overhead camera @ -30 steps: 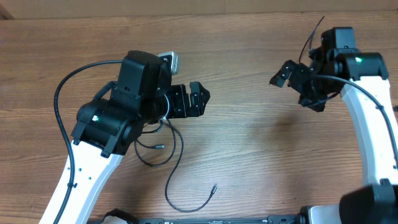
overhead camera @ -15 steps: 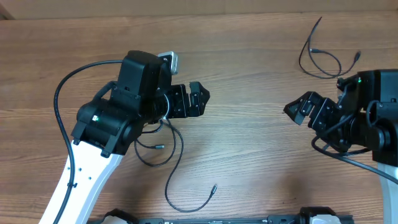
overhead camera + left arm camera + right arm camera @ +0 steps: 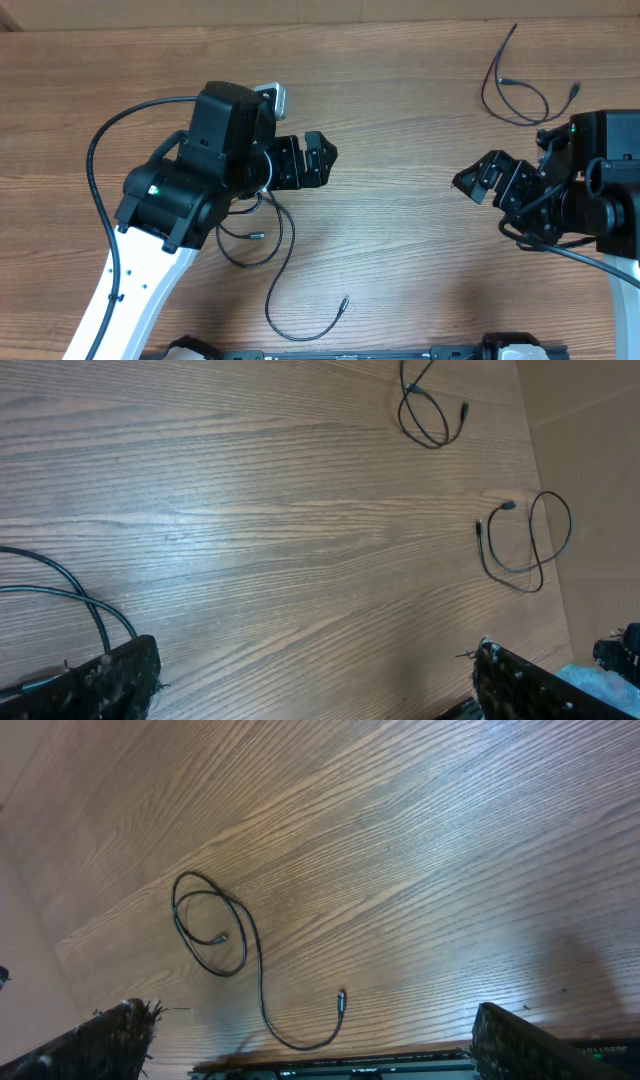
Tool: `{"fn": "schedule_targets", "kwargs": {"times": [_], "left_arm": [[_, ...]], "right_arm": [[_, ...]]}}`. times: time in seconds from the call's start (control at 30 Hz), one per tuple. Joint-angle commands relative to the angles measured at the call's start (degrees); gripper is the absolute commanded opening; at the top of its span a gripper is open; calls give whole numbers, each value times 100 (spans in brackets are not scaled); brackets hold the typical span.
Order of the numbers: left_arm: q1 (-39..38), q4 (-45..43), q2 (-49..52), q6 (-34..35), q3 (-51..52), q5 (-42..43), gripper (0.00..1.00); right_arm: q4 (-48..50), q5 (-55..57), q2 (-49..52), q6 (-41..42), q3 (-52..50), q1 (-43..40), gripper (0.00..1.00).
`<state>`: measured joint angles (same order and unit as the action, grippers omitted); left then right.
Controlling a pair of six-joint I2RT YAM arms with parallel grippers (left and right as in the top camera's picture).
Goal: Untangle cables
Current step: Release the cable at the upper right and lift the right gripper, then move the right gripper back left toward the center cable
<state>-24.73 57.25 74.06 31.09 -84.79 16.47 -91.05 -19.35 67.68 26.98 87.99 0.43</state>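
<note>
A thin black cable [image 3: 293,232] lies in loose loops on the wooden table, partly under my left arm, and its tail curls toward the front edge to a small plug [image 3: 343,301]. The right wrist view shows this same cable [image 3: 262,992] lying ahead of the fingers. Another cable [image 3: 486,100] sits looped at the back right. In the left wrist view two separate looped cables [image 3: 402,415] [image 3: 570,525] lie far ahead. My left gripper [image 3: 318,160] [image 3: 315,690] is open over bare wood. My right gripper [image 3: 484,186] [image 3: 320,1055] is also open, with nothing between its fingers.
A thick black robot cable [image 3: 95,170] arcs out to the left of my left arm. A small silver-grey object [image 3: 276,98] shows behind the left wrist. A black bar [image 3: 380,1070] runs along the table's front edge.
My right arm swung from the back right corner toward the front, to mid-right, uncovering the looped cable there. Over the last half second it barely moved. The left arm stayed still.
</note>
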Motion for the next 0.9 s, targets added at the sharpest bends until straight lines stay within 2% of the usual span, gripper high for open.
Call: {"fn": "schedule_targets", "kwargs": {"times": [0.0, 0.6, 0.87], "left_arm": [[-4, -9, 31, -131, -94, -39, 100], [-4, -9, 31, -131, -94, -39, 100], [-4, -9, 31, -131, -94, -39, 100]], "right_arm": [[-7, -57, -7, -2, 37, 22, 100], [-599, 280, -48, -17, 37, 24, 100], [-592, 345, -667, -149, -238, 210, 100]]}}
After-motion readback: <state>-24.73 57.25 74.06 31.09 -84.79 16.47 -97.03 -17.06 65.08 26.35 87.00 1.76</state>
